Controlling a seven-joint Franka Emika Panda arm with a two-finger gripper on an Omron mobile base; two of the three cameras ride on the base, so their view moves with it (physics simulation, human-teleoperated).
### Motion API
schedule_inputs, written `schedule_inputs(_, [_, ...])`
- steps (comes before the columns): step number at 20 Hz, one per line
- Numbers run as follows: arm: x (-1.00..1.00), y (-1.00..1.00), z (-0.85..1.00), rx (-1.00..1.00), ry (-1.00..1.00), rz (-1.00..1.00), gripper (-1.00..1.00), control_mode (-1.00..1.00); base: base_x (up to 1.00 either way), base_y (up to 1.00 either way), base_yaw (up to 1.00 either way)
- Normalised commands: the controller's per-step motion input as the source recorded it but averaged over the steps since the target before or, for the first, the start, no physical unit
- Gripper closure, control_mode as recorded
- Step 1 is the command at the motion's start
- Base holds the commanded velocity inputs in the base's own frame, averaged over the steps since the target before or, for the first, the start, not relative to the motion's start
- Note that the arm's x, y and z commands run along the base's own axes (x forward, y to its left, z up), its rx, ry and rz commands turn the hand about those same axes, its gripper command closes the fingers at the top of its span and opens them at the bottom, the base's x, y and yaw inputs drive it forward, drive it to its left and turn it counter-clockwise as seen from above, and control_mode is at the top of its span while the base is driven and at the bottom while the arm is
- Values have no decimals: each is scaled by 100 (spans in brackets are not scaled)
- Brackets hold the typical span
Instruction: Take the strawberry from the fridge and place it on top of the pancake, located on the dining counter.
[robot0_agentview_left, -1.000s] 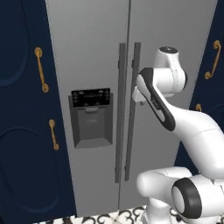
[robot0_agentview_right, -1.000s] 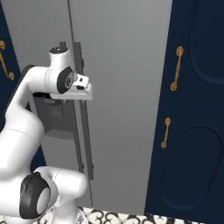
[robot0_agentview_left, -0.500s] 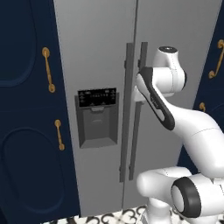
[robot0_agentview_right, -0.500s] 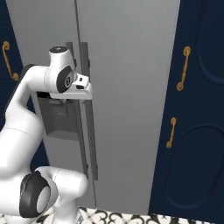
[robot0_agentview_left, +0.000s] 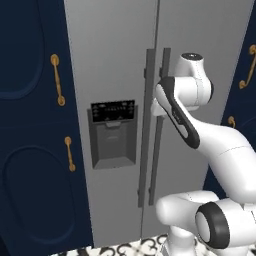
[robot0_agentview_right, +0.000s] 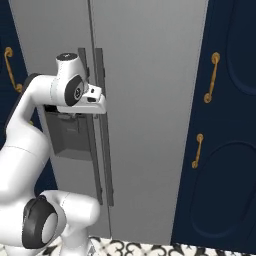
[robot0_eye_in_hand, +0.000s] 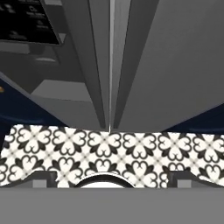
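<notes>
Fridge (robot0_agentview_left: 115, 60): tall, flat grey side-by-side unit, both doors closed, smooth matte metal look. Two long vertical bar handles (robot0_agentview_left: 154, 125) run side by side at the centre seam, darker grey, square-edged. Black dispenser panel (robot0_agentview_left: 113, 111) sits on the left door above a recessed grey tray niche.

Hand (robot0_agentview_right: 102, 102): raised at handle height, just in front of the two bars, seen from the right base view. Fingers released, spread wide, grasping nothing. In the hand view the two dark finger tips (robot0_eye_in_hand: 43, 178) show as low blocky stubs at the bottom, with the seam between the doors running straight up from between them.

Arm (robot0_agentview_left: 210, 145): glossy white rounded shells with dark joint bands, curving up from the base to the fridge front.

Navy cabinets (robot0_agentview_right: 225, 130) flank the fridge on both sides, panelled with rounded relief outlines. Slim brass handles (robot0_agentview_right: 212, 77) with round end knobs stand vertical on them.

Floor (robot0_eye_in_hand: 113, 151): patterned tile, black-and-white floral motif, at the foot of the fridge.
</notes>
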Motion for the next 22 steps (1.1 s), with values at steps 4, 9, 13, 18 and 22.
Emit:
schedule_inputs(4, [0, 0, 0, 0, 0, 0, -100, 100, -42, -7, -5])
schedule_inputs(9, [0, 0, 0, 0, 0, 0, -100, 100, -45, -2, -3])
schedule_inputs(13, [0, 0, 0, 0, 0, 0, -100, 100, -45, 0, -1])
schedule_inputs(18, [0, 0, -1, 0, 0, 0, -100, -100, -10, 0, 0])
schedule_inputs(22, [18, -1, -42, 3, -22, 0, -100, -100, 0, 0, 0])
